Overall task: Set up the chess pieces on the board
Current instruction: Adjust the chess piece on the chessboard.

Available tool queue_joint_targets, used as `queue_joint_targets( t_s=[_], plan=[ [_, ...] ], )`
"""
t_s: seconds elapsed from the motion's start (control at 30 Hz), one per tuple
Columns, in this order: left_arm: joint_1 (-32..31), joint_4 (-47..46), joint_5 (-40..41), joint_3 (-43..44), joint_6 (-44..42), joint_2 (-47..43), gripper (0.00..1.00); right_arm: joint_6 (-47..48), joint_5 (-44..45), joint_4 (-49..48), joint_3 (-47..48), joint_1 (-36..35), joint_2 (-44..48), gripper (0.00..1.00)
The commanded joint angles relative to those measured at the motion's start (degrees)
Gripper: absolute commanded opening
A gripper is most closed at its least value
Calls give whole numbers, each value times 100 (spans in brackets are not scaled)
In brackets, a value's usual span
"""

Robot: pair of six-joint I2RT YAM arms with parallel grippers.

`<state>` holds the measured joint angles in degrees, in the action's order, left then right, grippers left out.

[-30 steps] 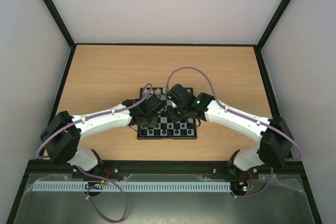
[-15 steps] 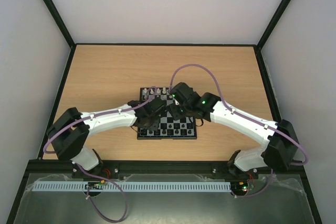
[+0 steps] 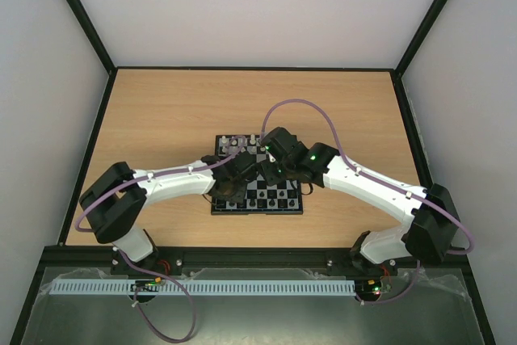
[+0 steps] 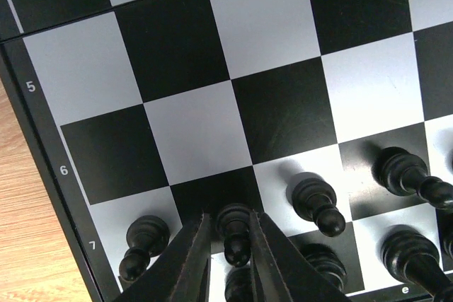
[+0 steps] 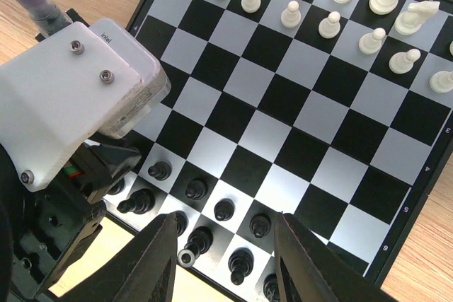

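The board [image 3: 279, 201] lies mid-table, under both wrists. My left gripper [image 4: 230, 216] is shut on a black pawn [image 4: 236, 242] standing on a dark square of the row marked 7. More black pawns [image 4: 315, 199] stand either side of it, and other black pieces [image 4: 407, 256] behind. My right gripper [image 5: 225, 218] hangs open above the black pieces [image 5: 196, 189] at the board's near side, holding nothing. Cream-white chess pieces [image 5: 291, 14] fill the two far rows. In the top view, the grippers [image 3: 230, 187] [image 3: 271, 169] hide much of the board.
The left arm's white wrist housing [image 5: 71, 104] sits close beside my right fingers [image 5: 163, 259]. Bare wood tabletop [image 3: 161, 119] surrounds the board, bounded by a black frame [image 3: 101, 119] and pale walls. Purple cables [image 3: 299, 107] arch over the arms.
The left arm has reached further over the board's near left part and its jaws have narrowed onto the black pawn. The right arm shifted slightly, then held still, still open.
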<state>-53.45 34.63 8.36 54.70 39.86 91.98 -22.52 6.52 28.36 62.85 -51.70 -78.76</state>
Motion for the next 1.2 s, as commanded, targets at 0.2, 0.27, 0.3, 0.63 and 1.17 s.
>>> queue_joint_targets(
  t_s=[0.2, 0.27, 0.3, 0.63, 1.17],
  plan=[
    [-44, 8, 28, 116, -28, 68, 14, -24, -31, 70, -88, 28, -57, 38],
    [-43, -2, 49, 135, -28, 91, 14, -17, -53, 69, -82, 22, -48, 38],
    [-43, -4, 51, 132, -24, 106, 14, -15, -48, 65, -90, 28, -43, 38],
    [-43, 14, 189, 149, -22, 170, 14, -15, -79, 69, -93, 26, -70, 38],
    [-43, 234, 273, 340, 48, -167, 34, -13, -82, 77, -90, 28, -60, 38]
  ],
)
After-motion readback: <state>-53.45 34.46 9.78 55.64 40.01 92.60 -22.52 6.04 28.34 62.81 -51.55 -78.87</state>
